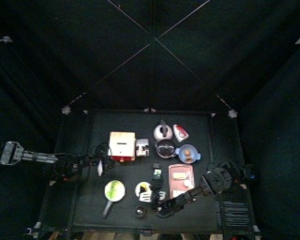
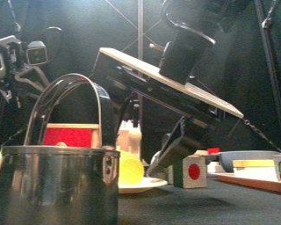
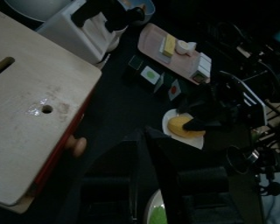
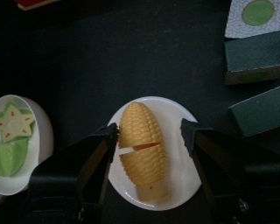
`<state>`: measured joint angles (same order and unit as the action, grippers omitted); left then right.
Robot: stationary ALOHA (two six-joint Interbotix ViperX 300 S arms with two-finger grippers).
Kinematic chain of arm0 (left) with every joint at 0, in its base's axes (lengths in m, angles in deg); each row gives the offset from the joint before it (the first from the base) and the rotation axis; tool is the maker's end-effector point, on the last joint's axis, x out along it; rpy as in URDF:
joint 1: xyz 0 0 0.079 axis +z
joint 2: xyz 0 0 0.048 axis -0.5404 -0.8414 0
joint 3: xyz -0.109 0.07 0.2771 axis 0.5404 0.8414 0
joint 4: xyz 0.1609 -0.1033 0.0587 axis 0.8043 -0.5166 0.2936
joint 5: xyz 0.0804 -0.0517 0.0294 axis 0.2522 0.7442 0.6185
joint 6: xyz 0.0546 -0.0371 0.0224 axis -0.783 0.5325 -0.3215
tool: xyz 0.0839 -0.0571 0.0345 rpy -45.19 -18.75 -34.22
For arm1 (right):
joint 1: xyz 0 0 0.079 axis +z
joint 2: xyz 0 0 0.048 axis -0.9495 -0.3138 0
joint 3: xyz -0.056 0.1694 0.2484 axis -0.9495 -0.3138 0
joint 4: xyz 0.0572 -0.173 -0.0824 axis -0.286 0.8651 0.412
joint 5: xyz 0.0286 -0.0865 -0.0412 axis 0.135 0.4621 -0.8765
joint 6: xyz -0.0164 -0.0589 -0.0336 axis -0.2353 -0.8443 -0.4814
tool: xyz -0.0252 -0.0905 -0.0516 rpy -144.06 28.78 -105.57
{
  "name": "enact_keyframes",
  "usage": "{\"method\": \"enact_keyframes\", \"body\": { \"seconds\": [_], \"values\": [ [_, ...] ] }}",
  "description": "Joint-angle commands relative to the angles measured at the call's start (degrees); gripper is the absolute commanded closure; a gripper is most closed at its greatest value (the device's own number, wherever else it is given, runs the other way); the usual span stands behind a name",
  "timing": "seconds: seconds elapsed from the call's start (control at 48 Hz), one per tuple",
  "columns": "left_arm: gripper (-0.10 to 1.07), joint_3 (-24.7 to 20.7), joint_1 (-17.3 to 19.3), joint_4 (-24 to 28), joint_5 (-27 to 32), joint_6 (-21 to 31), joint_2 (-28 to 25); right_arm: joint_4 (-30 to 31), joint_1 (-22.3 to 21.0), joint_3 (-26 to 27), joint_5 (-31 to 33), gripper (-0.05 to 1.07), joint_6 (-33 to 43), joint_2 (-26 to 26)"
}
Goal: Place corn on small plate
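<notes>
One corn (image 4: 143, 153) lies on small plate (image 4: 157, 156). Right end effector (image 4: 149, 166) wide, straddling corn, gripping nothing. Risk: lifting off-line, one finger (image 4: 98, 157) clips corn, rolls it onto desk (image 4: 130, 61). Left end effector state: cannot tell.

I am working in a robot test cell in a lab, not a kitchen. Black curtains (image 1: 40, 66) hang on every side, held by thin frame poles (image 1: 150, 47) that cross overhead, and they pen in one small black worktop (image 1: 115, 120). Two black arms are mounted at its left and right edges, the left arm (image 1: 46, 157) and the right arm (image 1: 228, 176), each carrying its own camera. The worktop holds toy kitchen props: a wooden box, small painted blocks (image 4: 257, 17), a steel pot (image 2: 55, 180) at the front edge, and play food on little plates (image 4: 154, 153).
</notes>
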<state>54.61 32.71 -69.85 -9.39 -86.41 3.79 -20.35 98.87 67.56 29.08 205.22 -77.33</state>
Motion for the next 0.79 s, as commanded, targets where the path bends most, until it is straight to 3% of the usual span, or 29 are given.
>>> {"method": "enact_keyframes", "body": {
  "seconds": [0.0, 0.354, 0.771],
  "values": [
    [0.39, -0.7, -0.1, 0.1, -0.5, -0.1, -0.1, -0.8, 0.4, 1.5, 0.3, 0.11, 0.1, 2.9],
    [0.39, -0.7, -0.1, 0.1, -0.5, -0.1, -0.1, -1.1, 1.2, 2.2, 1.9, 0.11, -0.4, 3.1],
    [0.39, -0.7, -0.1, 0.1, -0.5, -0.1, -0.1, -0.5, 1.6, 2.4, 4.5, 0.11, -6.1, 5.9]
  ]
}}
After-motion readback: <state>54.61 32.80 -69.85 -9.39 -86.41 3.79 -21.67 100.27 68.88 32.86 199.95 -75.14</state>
